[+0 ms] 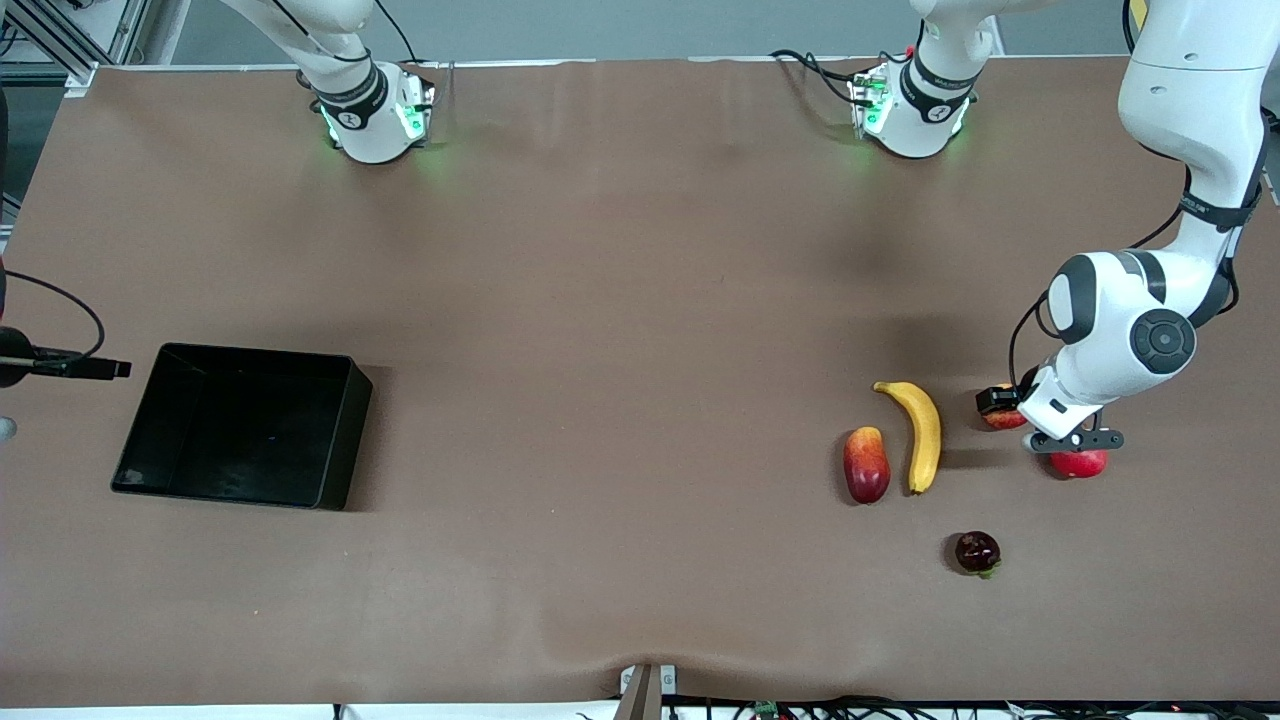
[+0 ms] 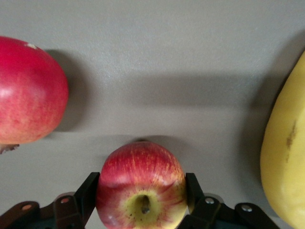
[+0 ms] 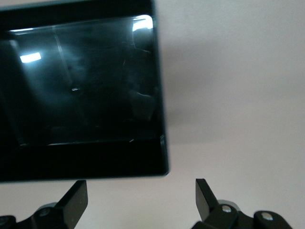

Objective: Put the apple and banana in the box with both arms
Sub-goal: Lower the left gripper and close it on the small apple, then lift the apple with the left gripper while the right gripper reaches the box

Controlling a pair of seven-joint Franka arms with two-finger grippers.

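The apple [image 1: 1003, 419], red with yellow streaks, sits on the table near the left arm's end, and my left gripper [image 1: 1004, 408] is down on it. In the left wrist view the apple [image 2: 141, 186] fills the gap between the black fingers [image 2: 90, 191], which press both its sides. The long yellow banana [image 1: 922, 436] lies beside the apple, toward the table's middle, and shows in the left wrist view [image 2: 286, 157]. The black box [image 1: 240, 425] stands empty near the right arm's end. My right gripper [image 3: 140, 200] hangs open and empty over bare table by the box's edge [image 3: 164, 143]; the front view shows it in part.
A plain red pomegranate [image 1: 1078, 463] lies beside the apple, nearer the front camera, and shows in the left wrist view [image 2: 28, 90]. A red-yellow mango-like fruit [image 1: 866, 464] lies beside the banana. A dark red fruit [image 1: 977, 553] lies nearer the camera. My right gripper pokes in by the box.
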